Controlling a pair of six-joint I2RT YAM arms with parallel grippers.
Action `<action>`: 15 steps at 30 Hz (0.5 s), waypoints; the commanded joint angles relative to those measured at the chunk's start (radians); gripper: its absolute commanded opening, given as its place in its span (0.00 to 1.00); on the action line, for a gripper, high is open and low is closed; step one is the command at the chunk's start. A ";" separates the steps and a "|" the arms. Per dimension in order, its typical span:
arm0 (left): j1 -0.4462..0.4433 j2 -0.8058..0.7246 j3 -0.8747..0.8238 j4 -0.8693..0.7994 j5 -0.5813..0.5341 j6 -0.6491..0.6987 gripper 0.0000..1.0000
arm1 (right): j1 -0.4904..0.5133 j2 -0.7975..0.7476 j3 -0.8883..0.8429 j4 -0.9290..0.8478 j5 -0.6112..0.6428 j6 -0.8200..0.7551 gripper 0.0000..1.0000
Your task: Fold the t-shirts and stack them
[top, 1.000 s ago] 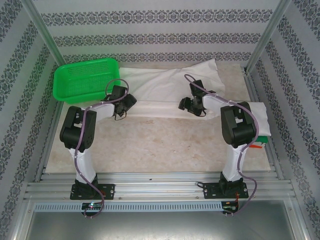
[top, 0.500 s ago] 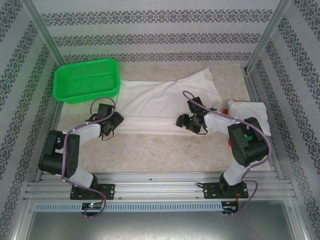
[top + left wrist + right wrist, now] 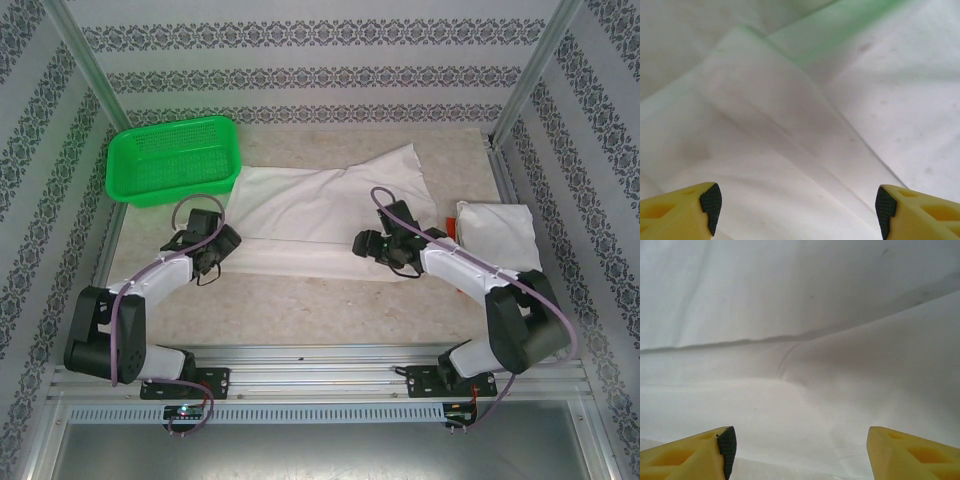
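a white t-shirt lies spread on the far half of the table, between the green basket at the far left and a folded stack at the right. the cloth is soft and thin, with shallow wrinkles. its near edge is doubled over into a long flat band that runs from left to right, and one corner reaches to the far right like a pointed flap. the table top is pale beige with a mottled, stone-like pattern.

the left gripper is low over the left end of this band. in the left wrist view its fingers are yellow wedges with black pads, spread wide and pinching nothing. under them the cloth shows flat layers with straight diagonal creases.

the right gripper is low over the right part of the band. its yellow fingers are also wide apart and hold nothing. the cloth below has one long soft ridge and a small curved crease. if the tips touch the cloth, i cannot tell.

the folded stack is a plump white rectangle with an orange-red edge on its left side, just beside the pointed flap. the basket is plastic mesh with rounded corners.
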 commanded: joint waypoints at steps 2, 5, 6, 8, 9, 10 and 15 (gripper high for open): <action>0.013 0.107 0.020 0.014 -0.010 0.007 0.83 | -0.094 0.006 -0.074 -0.013 0.014 0.033 0.70; 0.055 0.171 -0.005 0.060 0.030 -0.011 0.83 | -0.153 -0.023 -0.117 -0.029 0.027 0.040 0.70; 0.065 0.185 -0.018 0.075 0.038 -0.013 0.83 | -0.172 -0.036 -0.130 -0.043 0.046 0.041 0.70; 0.076 0.203 -0.034 0.091 0.042 -0.016 0.83 | -0.202 -0.063 -0.153 -0.076 0.077 0.042 0.69; 0.079 0.208 -0.039 0.091 0.043 -0.016 0.83 | -0.219 -0.078 -0.165 -0.092 0.087 0.041 0.69; 0.084 0.213 -0.044 0.094 0.045 -0.016 0.83 | -0.236 -0.092 -0.176 -0.103 0.098 0.042 0.69; 0.104 0.217 -0.059 0.100 0.057 -0.015 0.83 | -0.322 -0.182 -0.231 -0.151 0.129 0.036 0.69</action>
